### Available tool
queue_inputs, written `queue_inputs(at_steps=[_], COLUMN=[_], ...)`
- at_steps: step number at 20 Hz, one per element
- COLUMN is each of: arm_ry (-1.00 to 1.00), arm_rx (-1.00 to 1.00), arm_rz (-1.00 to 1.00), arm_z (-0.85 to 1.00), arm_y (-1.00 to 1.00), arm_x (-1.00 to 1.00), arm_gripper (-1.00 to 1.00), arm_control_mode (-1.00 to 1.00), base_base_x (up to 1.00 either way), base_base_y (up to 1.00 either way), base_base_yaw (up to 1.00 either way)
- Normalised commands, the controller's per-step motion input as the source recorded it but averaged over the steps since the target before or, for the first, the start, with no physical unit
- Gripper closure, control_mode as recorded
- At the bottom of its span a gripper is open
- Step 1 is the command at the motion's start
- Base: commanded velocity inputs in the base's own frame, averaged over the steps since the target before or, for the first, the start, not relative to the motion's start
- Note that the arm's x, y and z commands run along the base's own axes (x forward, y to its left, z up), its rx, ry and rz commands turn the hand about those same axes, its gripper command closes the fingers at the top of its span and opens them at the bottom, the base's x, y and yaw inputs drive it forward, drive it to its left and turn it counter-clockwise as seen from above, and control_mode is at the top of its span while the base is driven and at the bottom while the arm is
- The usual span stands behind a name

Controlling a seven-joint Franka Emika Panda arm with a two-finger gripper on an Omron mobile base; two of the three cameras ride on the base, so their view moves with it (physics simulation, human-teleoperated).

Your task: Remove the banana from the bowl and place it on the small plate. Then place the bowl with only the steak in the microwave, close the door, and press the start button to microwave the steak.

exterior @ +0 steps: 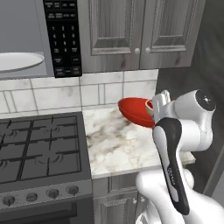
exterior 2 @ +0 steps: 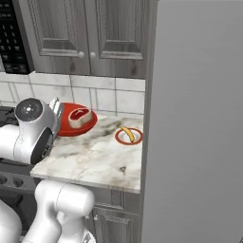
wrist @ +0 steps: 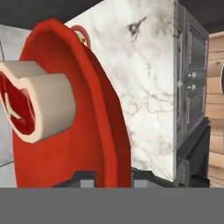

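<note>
Now tool [wrist: 113, 177] astride bowl [wrist: 87, 109] rim.

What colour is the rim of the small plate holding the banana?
Red rim, white centre on the small plate, under the banana; clearest in the right base view.

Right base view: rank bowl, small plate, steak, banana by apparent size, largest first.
1. bowl, partly hidden behind the arm
2. small plate
3. steak, close to the plate in apparent size, so this order is unsure
4. banana, lying on the plate
</note>
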Motion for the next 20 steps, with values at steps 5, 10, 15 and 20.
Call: queue_inputs(at_steps=[5,10,15,20], arm_ry=[0.0,0.0,0.0,0.0], arm_rx=[0.0,0.0,0.0,0.0], arm_rz=[0.0,0.0,0.0,0.0], arm_z=[-0.02,0.0,0.0,0.0], arm_y=[0.02,0.0,0.0,0.0], arm_x=[-0.07,0.0,0.0,0.0], arm_gripper=[1.0,1.0,1.0,1.0], arm_control_mode=[1.0,1.0,1.0,1.0], base_base_x=[-0.61,-0.33,0.03,0.21], base_base_y=[0.5,1.0,1.0,0.73], base_base_yaw=[0.0,0.0,0.0,0.0])
